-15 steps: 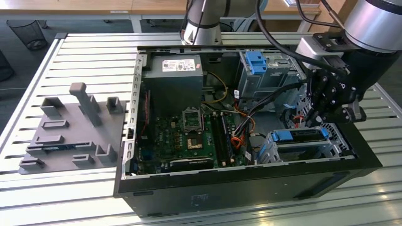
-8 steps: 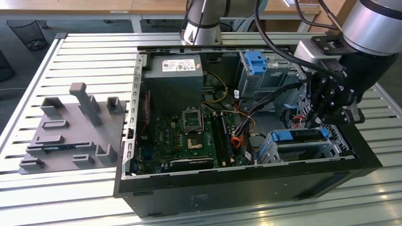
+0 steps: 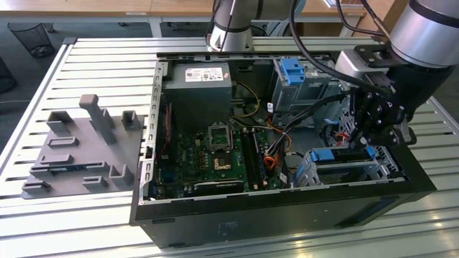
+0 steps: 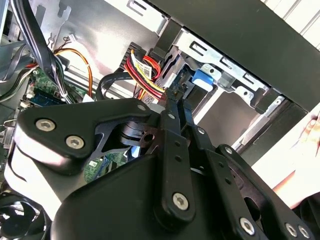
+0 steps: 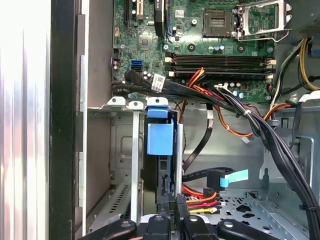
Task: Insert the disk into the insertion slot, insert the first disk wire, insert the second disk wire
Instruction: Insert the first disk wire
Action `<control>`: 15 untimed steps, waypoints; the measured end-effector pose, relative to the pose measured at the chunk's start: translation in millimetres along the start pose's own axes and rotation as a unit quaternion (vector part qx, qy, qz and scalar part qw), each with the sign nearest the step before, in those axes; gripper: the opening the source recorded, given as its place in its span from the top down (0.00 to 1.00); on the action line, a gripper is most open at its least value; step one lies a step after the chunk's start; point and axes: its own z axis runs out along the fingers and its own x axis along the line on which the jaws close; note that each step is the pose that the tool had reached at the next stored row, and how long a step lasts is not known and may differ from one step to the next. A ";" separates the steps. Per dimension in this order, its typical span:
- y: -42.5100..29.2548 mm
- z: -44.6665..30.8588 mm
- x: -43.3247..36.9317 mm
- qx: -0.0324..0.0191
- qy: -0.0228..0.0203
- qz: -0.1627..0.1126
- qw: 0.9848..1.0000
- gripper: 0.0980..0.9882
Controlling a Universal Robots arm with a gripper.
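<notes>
Your disk (image 3: 343,155) sits in the insertion slot (image 3: 317,174) at the case's (image 3: 287,215) front corner, on the exterior view's right. It stands on edge with its blue frame uppermost. Its long axis runs across the exterior view, from the case wall towards the motherboard (image 3: 215,156).

In the first wrist view the disk (image 5: 160,137) shows as a thin dark strip with a blue tab, between the slot's metal rails (image 5: 135,150), pointing at the motherboard (image 5: 200,40).

Your arm comes in from the exterior view's upper right and bends steeply down, putting the hand (image 3: 355,146) inside the case just above the disk's end. In the second wrist view the hand (image 4: 174,92) has its fingers drawn narrow, tips nearly meeting, close to the blue tab (image 4: 205,77) and the slot's wall (image 4: 227,62).

The red, yellow and orange wire bundle (image 4: 145,67) lies just beside the tips. In the first wrist view this bundle (image 5: 202,200) runs right up to the hand (image 5: 172,207). You cannot tell whether the fingers pinch its plug, because the linkage hides the contact.

A black cable (image 5: 215,175) with a pale blue tab lies near, apart from the disk. The disk's label face is hidden by the cage.
</notes>
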 end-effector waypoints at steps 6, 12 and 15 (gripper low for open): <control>0.1 1.4 1.2 0.000 0.000 0.001 1.000 0.92; 0.1 2.3 2.4 0.001 0.000 0.002 1.000 0.92; 0.2 2.8 2.5 0.001 0.000 0.002 1.000 0.92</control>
